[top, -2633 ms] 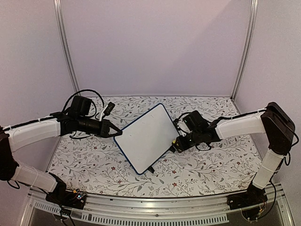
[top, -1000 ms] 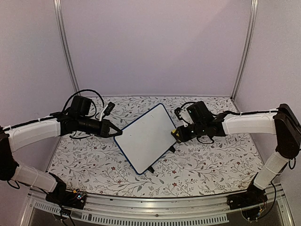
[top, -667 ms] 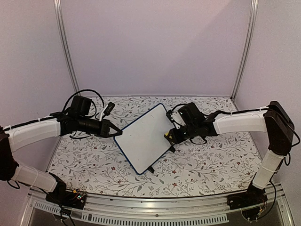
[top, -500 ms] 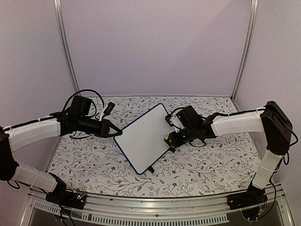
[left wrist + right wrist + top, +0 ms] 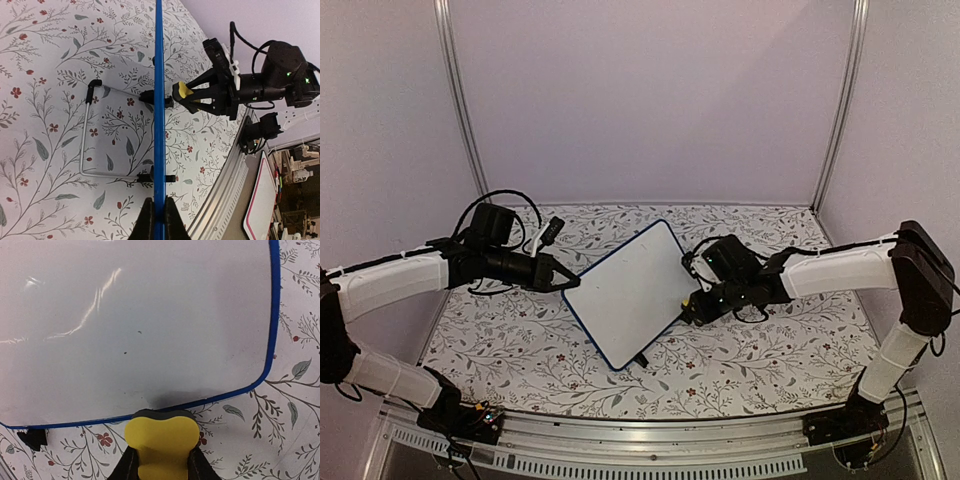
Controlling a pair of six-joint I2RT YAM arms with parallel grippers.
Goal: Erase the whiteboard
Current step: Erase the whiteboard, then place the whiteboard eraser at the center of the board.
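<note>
The whiteboard (image 5: 625, 290) stands tilted on the floral table, a white face in a thin blue frame. My left gripper (image 5: 570, 284) is shut on its left edge; in the left wrist view the blue frame (image 5: 159, 100) runs edge-on between the fingers of the left gripper (image 5: 159, 220). My right gripper (image 5: 688, 310) is shut on a yellow eraser (image 5: 161, 437), whose dark felt sits at the board's blue rim. The board's face (image 5: 140, 320) looks blank apart from two tiny specks. The eraser (image 5: 182, 91) also shows beyond the frame.
A wire stand (image 5: 87, 135) with small black feet (image 5: 641, 358) props the board from behind. The metal rail (image 5: 640, 440) runs along the table's near edge, and pale walls close in the back and sides.
The right gripper with the eraser slid left onto the board's right side, then came back down and right to the board's rim. The left arm and the board have stayed put.
</note>
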